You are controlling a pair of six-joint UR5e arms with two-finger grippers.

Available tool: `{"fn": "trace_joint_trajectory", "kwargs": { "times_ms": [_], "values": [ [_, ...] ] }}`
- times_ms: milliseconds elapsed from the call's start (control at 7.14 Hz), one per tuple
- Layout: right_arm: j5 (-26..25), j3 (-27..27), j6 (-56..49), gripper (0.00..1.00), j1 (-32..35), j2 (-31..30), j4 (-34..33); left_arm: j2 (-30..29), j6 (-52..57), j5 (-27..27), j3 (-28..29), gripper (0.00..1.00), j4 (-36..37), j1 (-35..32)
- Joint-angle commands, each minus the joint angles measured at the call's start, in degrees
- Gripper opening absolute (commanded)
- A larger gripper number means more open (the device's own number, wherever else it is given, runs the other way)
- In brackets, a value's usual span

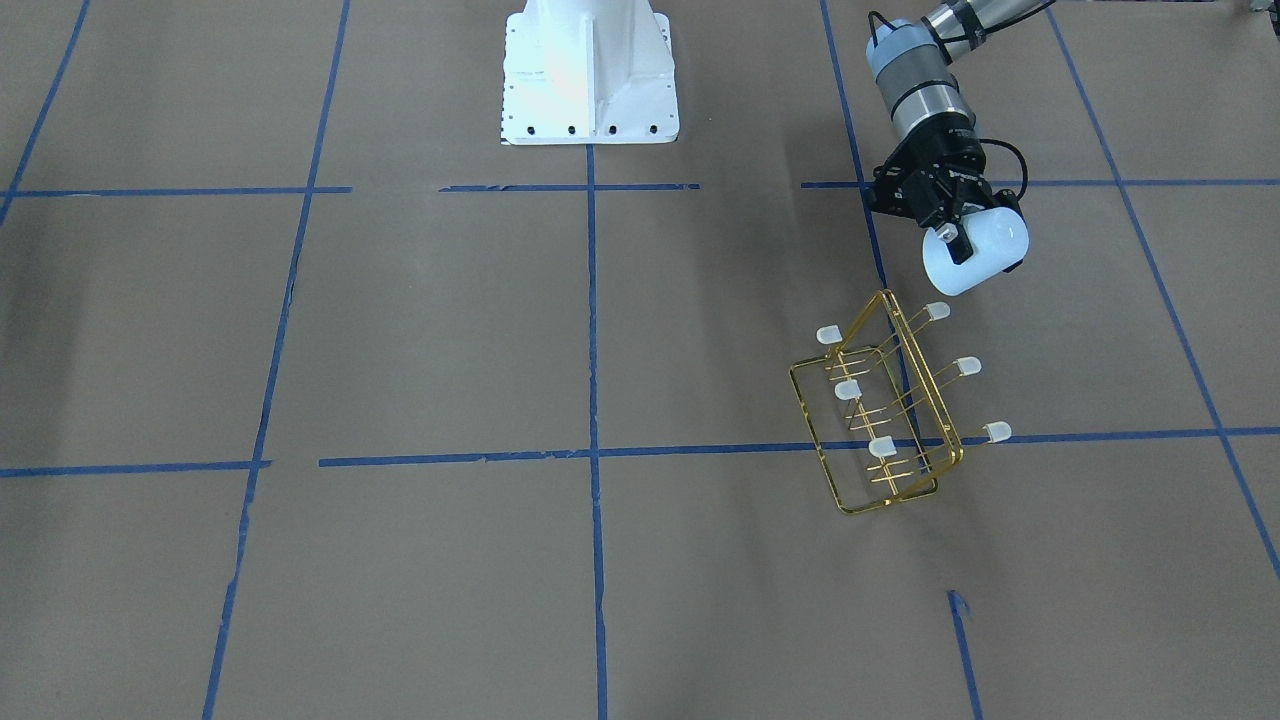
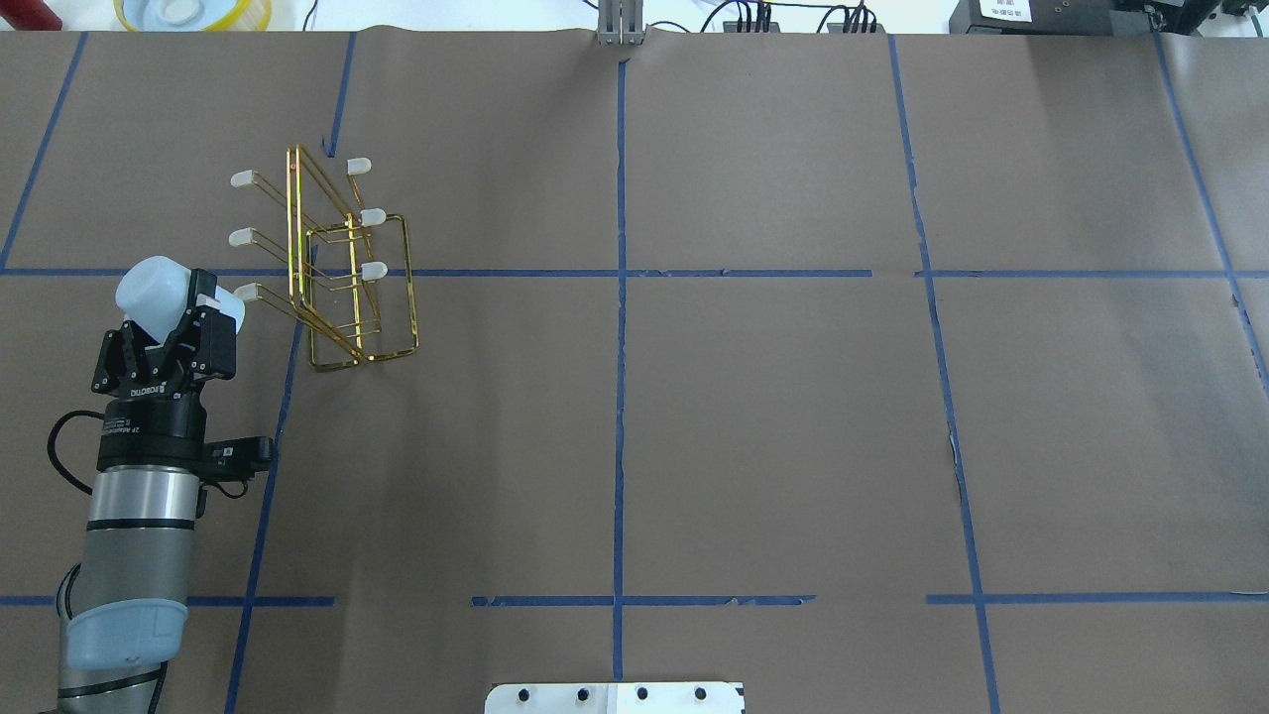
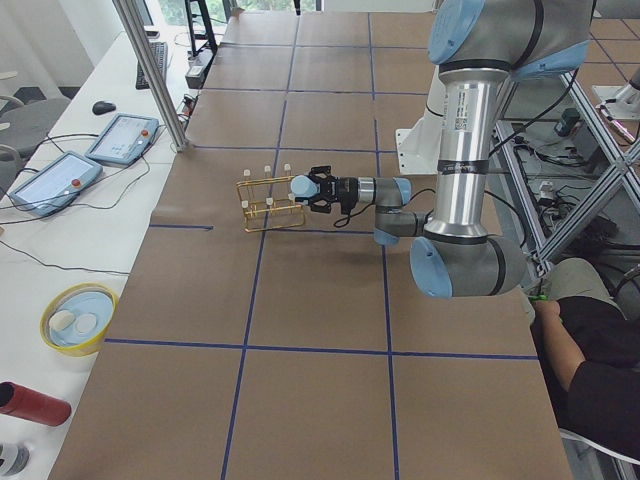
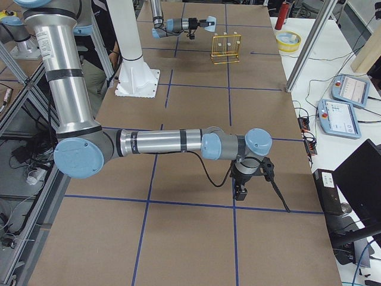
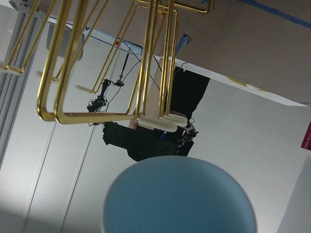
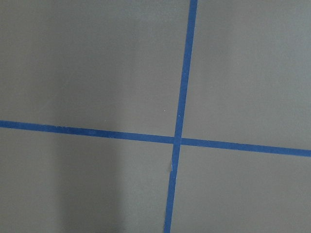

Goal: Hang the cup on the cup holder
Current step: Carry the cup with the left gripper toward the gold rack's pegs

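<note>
The gold wire cup holder (image 2: 347, 263) stood just ahead and right of the left gripper (image 2: 169, 312), which pinched the pale-blue cup (image 2: 151, 290) aloft. The nearest capped prong (image 2: 243, 293) slanted toward the cup, just beside it, not yet inside.

One cup (image 1: 990, 250); one cup holder (image 1: 921, 375); six prongs (image 1: 968, 367).

This is a robot lab. A big table (image 2: 793, 446) is covered in brown paper with blue tape lines (image 2: 619, 397). A big grey robot arm (image 4: 155, 143) reaches over it. Control screens (image 4: 340, 117) lie on a white bench (image 3: 70, 235) beside it.
</note>
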Motion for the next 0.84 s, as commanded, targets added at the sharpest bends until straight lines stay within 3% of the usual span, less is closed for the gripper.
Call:
{"fn": "trace_joint_trajectory", "kwargs": {
  "times_ms": [0,700],
  "values": [
    [0.00,0.00,0.00,1.00,-0.03,0.00,0.00,-1.34,0.32,0.63,0.39,0.00,0.00,0.10],
    [0.00,0.00,0.00,1.00,-0.03,0.00,0.00,-2.31,-0.21,3.45,1.88,0.00,0.00,-1.21]
  ]
}}
